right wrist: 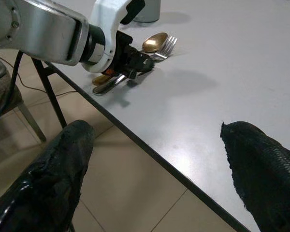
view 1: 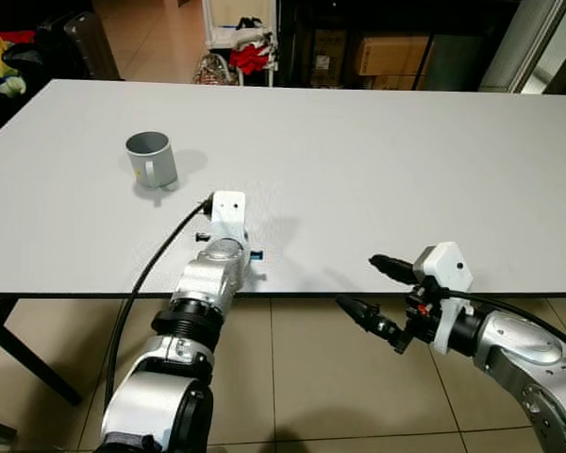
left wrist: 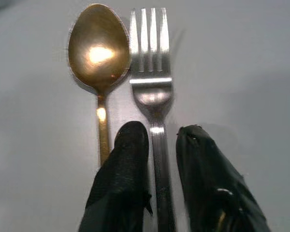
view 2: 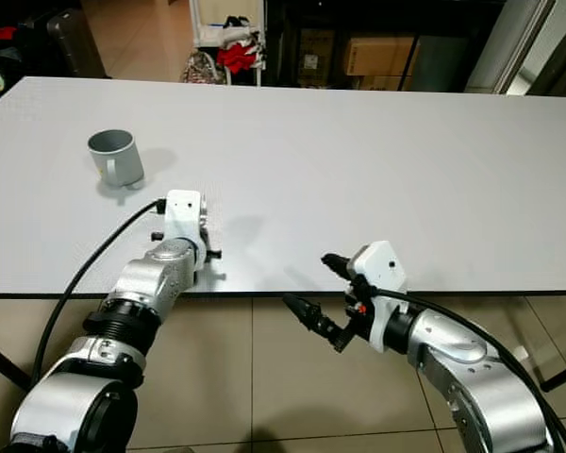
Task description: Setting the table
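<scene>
Fork [left wrist: 152,92] is lying lengthwise between the left gripper's [left wrist: 157,140] barely parted fingers, spoon [left wrist: 99,53] just beside; right gripper [view 1: 373,288] is hanging spread, idle.

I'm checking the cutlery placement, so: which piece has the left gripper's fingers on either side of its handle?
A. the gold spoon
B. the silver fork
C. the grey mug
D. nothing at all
B: in the left wrist view the left gripper straddles the handle of the silver fork, with the gold spoon lying just beside it.
</scene>
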